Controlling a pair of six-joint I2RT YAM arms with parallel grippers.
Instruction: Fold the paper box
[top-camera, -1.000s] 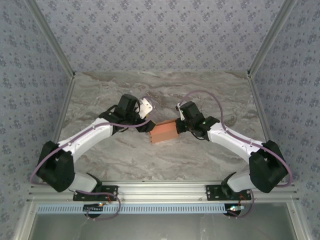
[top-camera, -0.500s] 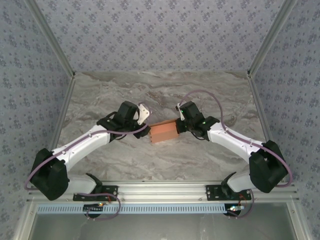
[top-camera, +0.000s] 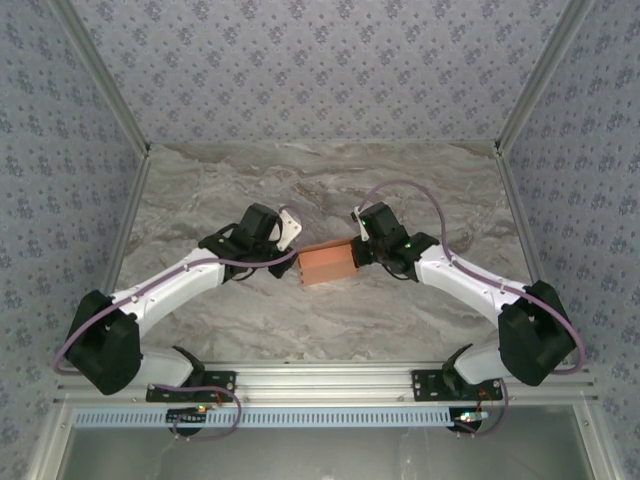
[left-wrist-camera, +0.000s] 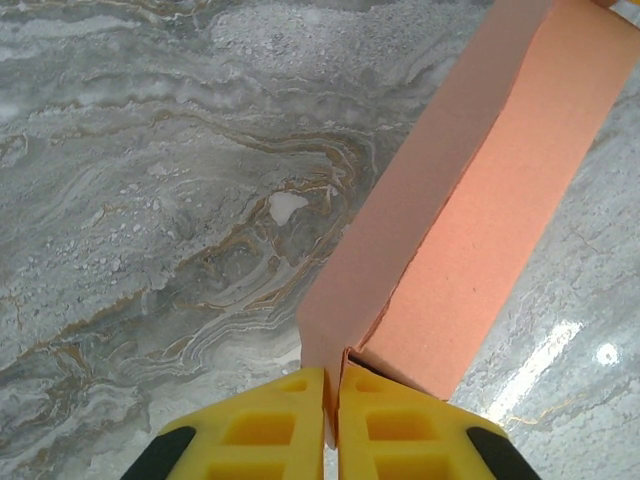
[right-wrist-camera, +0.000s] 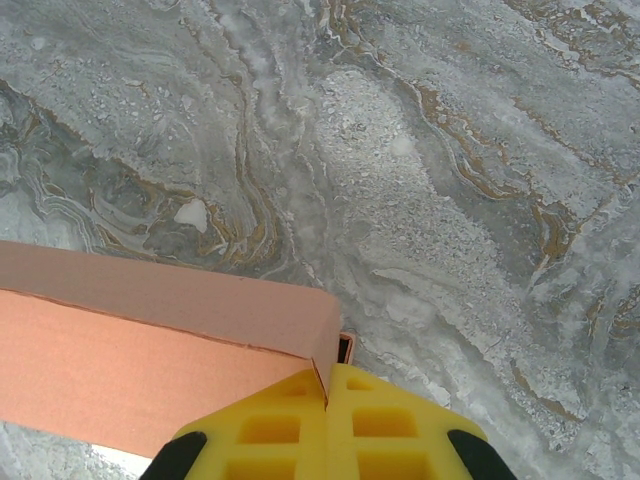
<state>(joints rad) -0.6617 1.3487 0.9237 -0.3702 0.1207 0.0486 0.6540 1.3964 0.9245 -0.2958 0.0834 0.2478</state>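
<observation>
Item: paper box (top-camera: 327, 262), salmon card, closed rectangular form, at the middle of the counter (top-camera: 300, 180); judged light, thin-walled and easily creased, best taken by its end edges, where left claw (left-wrist-camera: 331, 385) and right claw (right-wrist-camera: 328, 378) each pinch card.
</observation>
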